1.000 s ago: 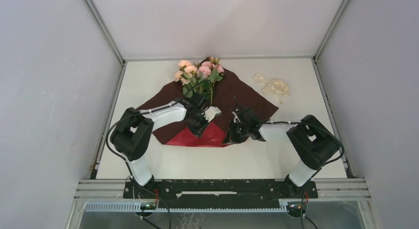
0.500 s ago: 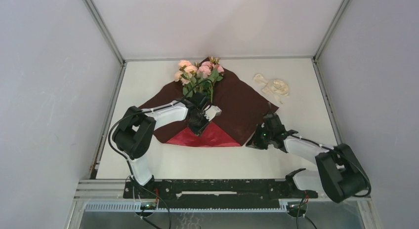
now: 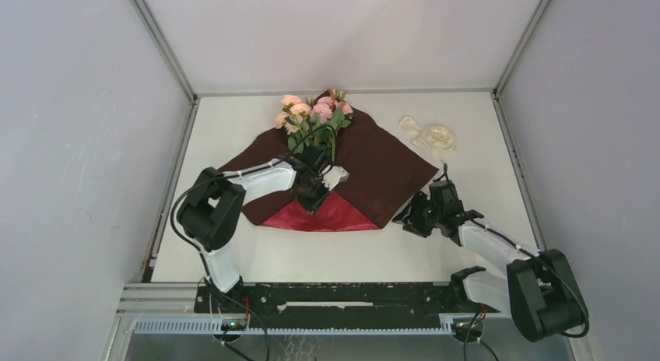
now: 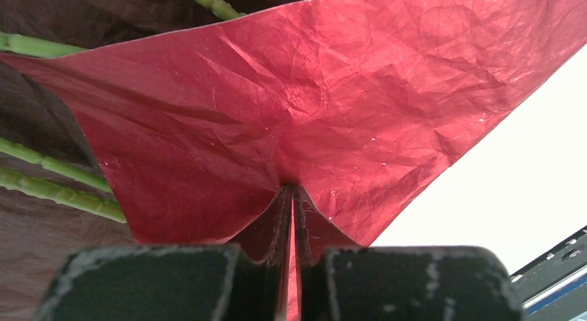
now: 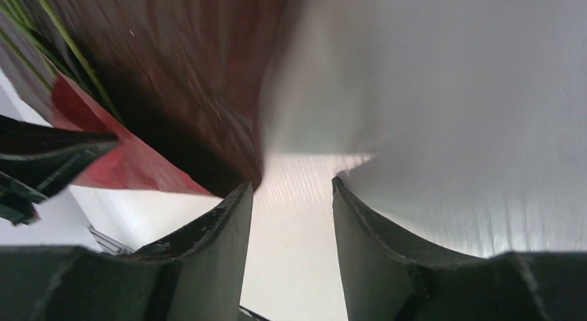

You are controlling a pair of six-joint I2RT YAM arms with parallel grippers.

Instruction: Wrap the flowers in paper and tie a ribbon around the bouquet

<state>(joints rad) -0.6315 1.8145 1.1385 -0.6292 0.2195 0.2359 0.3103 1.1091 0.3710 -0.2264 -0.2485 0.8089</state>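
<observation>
The right fingers (image 3: 410, 219) are not where they were a second ago. Then they were shut at the near fold of the paper (image 3: 373, 155), close to the left fingers (image 3: 313, 198). Now they are off to the side, just past the paper's right corner, over the white bench (image 3: 233, 127). They stand apart with nothing between them. The left fingers have not moved. They pinch tight on a folded-up flap of the paper, which spreads out from their tips. The paper is big, crinkly and a bit shiny, bright red on the flap and dark red where it lies flat. The flowers (image 3: 313, 112) lie on it beyond the left fingers, with pink heads and thin green stems. The ribbon (image 3: 430, 135) sits in cream loops well beyond the right fingers.
</observation>
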